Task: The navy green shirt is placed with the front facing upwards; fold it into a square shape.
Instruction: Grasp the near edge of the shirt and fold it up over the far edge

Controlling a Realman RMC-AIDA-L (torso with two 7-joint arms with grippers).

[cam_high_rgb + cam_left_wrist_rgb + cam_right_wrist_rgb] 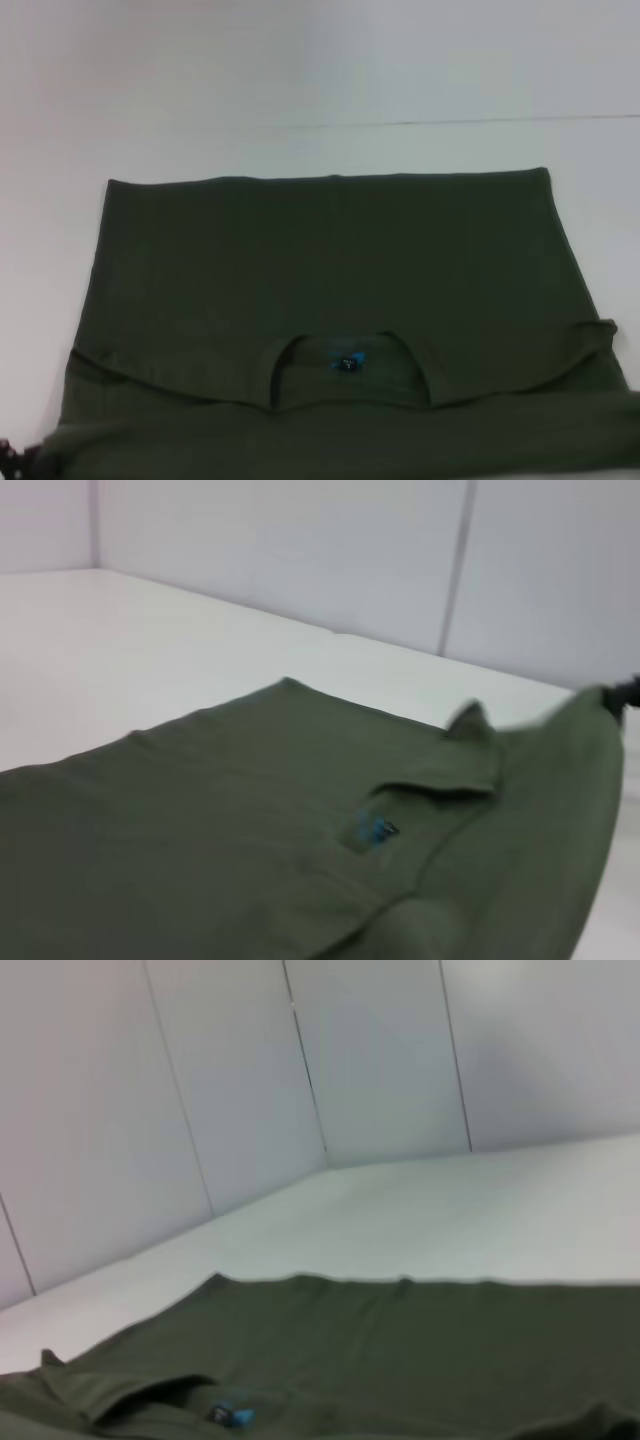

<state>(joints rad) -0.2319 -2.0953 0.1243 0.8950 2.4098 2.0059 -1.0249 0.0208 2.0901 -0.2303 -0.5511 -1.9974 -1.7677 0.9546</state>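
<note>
The navy green shirt [330, 260] lies spread across the white table, its round neck and blue collar label [346, 362] towards me. The near part of the shirt is raised off the table and runs along the bottom of the head view. At the bottom left corner of that view a dark sliver of my left gripper [8, 456] shows at the shirt's raised end. In the left wrist view the shirt [250, 810] rises to a lifted corner, and my right gripper [627, 691] is shut on it at the picture's edge. The right wrist view shows the shirt [400, 1350] and the label [232, 1417].
The white table [320, 90] runs on beyond the shirt's far hem, with a thin seam line [450, 122] across it. Pale panelled walls [200, 1080] stand behind the table.
</note>
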